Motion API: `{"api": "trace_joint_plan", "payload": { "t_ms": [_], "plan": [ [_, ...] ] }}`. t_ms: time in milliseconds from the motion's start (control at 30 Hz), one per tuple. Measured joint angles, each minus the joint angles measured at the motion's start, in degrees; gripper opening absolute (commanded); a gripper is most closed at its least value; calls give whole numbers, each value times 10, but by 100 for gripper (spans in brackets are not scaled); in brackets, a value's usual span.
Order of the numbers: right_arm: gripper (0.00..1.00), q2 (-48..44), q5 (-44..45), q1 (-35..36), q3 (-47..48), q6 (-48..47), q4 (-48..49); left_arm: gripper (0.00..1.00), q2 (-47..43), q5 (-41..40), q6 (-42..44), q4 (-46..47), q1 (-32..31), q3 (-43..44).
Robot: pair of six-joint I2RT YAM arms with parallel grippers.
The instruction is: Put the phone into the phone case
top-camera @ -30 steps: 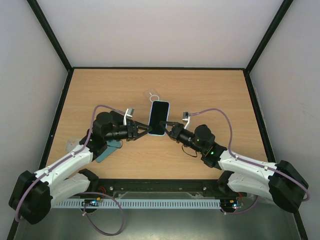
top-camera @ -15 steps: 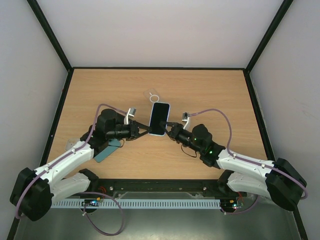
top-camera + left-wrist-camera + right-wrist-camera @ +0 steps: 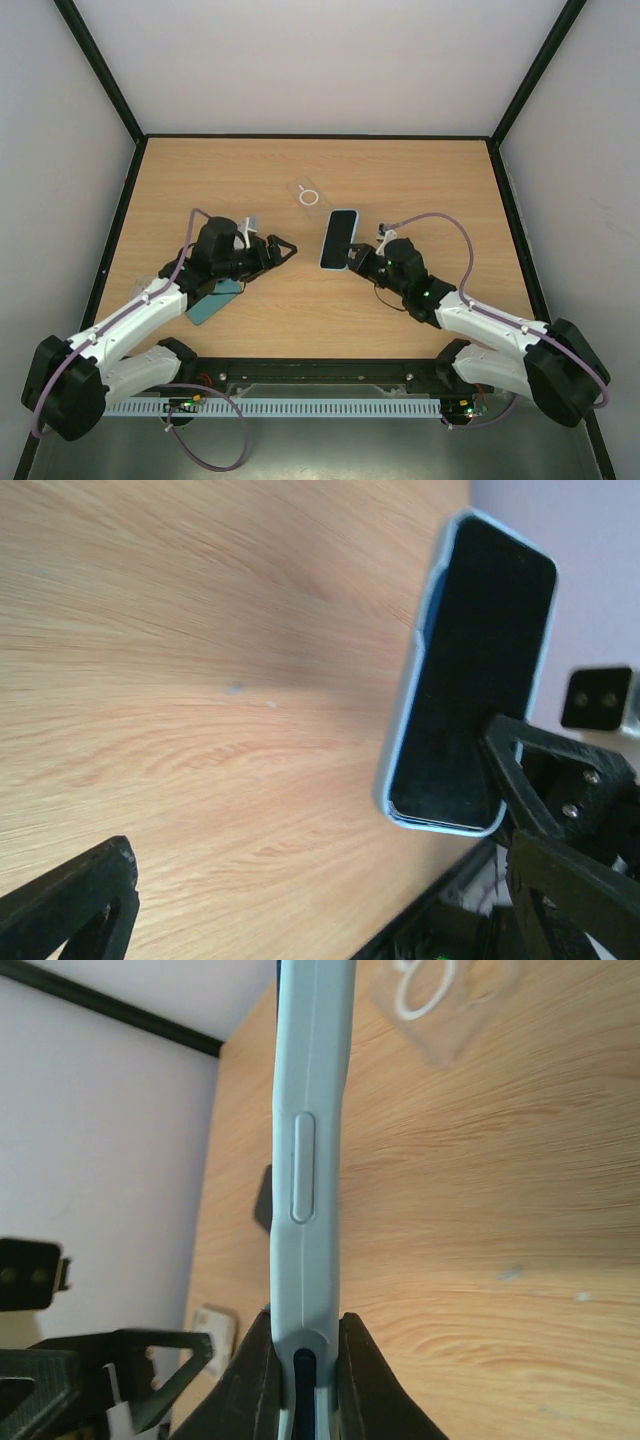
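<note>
Right gripper (image 3: 352, 260) jaws pinching near end of light-blue phone (image 3: 340, 240), dark screen up, over worktop (image 3: 430, 190) centre. Left gripper (image 3: 282, 247) jaws spread, empty, left of phone, apart. Clear phone case (image 3: 308, 193), white ring mark, flat just beyond phone.

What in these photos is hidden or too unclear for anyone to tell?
- Top view: the teal flat thing lies partly under the left arm, so what it is cannot be told.
- Right wrist view: the phone shows edge-on, so its screen is hidden. The clear case is cut off by the top edge.
- Left wrist view: the clear case is out of frame altogether.
</note>
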Motion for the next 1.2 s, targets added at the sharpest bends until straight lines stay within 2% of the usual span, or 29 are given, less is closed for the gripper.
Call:
{"api": "trace_joint_plan", "payload": {
  "t_ms": [133,367,600,900,1000,1100,1200],
  "plan": [
    [7,31,-35,-54,12,-24,-32,100,20,-50,12,-57,29,22],
    [12,96,-103,-129,28,-71,-80,100,36,-124,18,-119,116,22],
    [12,143,-130,-168,34,-105,-103,99,-11,-182,-15,-137,196,-42],
    [24,195,-146,-207,32,-128,-97,99,-28,-232,-49,-157,245,-59],
    [35,207,-146,-210,32,-134,-100,99,-14,-240,-54,-172,253,-51],
    [47,205,-138,-210,32,-139,-109,93,-2,-253,-61,-189,269,-39],
    [65,191,-127,-210,33,-142,-128,89,1,-273,-74,-214,290,-24]
  ]
}}
